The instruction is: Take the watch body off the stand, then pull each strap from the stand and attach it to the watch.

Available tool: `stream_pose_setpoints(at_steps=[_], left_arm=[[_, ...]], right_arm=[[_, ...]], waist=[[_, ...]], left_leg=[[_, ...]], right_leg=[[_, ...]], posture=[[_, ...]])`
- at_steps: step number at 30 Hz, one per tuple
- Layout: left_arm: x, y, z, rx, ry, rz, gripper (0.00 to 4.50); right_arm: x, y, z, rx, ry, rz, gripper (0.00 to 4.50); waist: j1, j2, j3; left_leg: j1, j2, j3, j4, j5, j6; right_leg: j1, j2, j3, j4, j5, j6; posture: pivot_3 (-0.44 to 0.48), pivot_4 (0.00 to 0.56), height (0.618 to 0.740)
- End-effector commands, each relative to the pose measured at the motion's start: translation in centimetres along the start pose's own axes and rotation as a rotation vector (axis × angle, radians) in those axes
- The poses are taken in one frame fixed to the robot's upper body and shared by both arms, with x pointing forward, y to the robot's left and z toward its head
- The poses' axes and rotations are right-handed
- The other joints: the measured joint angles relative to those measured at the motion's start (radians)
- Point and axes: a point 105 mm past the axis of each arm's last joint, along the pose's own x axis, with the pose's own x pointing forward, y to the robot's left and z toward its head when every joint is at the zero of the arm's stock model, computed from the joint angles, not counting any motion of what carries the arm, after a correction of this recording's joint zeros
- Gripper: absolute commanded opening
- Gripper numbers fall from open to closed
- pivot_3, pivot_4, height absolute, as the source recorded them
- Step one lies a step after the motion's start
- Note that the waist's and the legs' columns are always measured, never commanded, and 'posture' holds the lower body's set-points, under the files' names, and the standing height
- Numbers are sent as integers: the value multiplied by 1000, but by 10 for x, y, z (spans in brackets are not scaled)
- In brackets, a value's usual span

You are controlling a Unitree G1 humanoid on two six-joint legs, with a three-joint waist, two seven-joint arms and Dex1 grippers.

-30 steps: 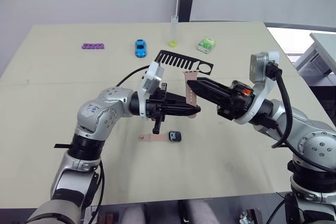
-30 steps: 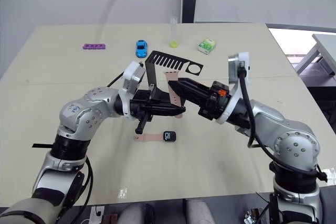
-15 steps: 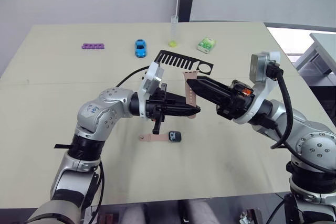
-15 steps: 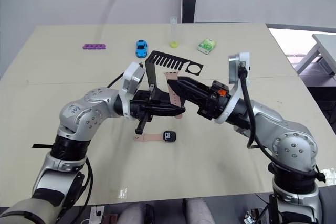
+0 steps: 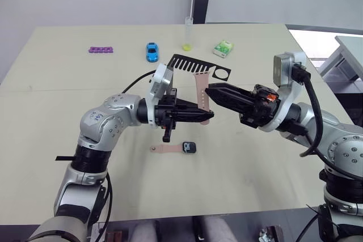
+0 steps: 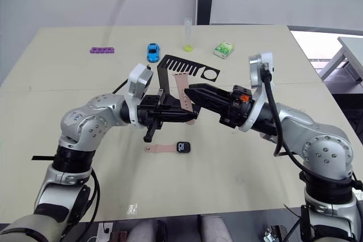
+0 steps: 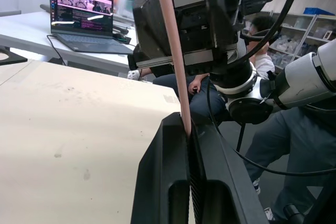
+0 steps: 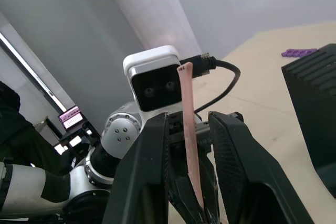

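Left gripper (image 5: 205, 118) is pinching the lower end of a pink strap (image 5: 201, 92), its black fingers (image 7: 173, 171) pressed together on the band, so the strap is standing up from the tips, close to upright. Right gripper (image 5: 209, 90) is pointing at that strap from the opposite side, just beside its upper half; its fingers (image 8: 152, 171) are spread with the band standing in the gap between them, and I cannot tell whether either pad is touching it. The stand (image 5: 195, 66) is sitting just beyond the left gripper's tips, comb top and ring facing the far edge of the table (image 5: 57, 72). The watch body (image 5: 189, 147) is lying flat on the table below and a little toward the robot from the left gripper, with the other strap (image 5: 164, 148) already joined to its side and trailing back under the left wrist. Judging by this, the step in hand is getting the free strap into a grip fit for fitting. To do it well: the right fingers should close squarely on the flat faces, not the edges; the left should let go only once that hold looks firm. The end that mates with the case should be left sticking out bare. The watch is loose on the table, so it will likely slide when pushed and one gripper should be steadying it.
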Motion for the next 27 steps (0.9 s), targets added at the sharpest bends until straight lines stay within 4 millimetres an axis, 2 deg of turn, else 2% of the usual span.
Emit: stream_pose_setpoints(at_steps=[1, 7, 24, 27], left_arm=[[-1, -1, 9, 44, -2, -7, 0], [2, -3, 9, 62, 18, -27, 0], [9, 0, 12, 68, -5, -29, 0], [10, -4, 12, 53, -26, -34, 0]], right_arm=[[2, 6, 7, -18, -5, 38, 1286], [3, 0, 16, -22, -14, 32, 1286], [7, 7, 21, -9, -17, 76, 1286], [10, 8, 20, -16, -20, 71, 1286]], waist=[[-1, 0, 0], [1, 0, 0], [2, 0, 0], [1, 0, 0]], left_leg=[[0, 0, 0, 0, 0, 0], [0, 0, 0, 0, 0, 0], [0, 0, 0, 0, 0, 0], [0, 0, 0, 0, 0, 0]], right_leg=[[0, 0, 0, 0, 0, 0], [0, 0, 0, 0, 0, 0], [0, 0, 0, 0, 0, 0], [0, 0, 0, 0, 0, 0]], posture=[[0, 150, 740], [0, 150, 740], [0, 150, 740], [0, 150, 740]])
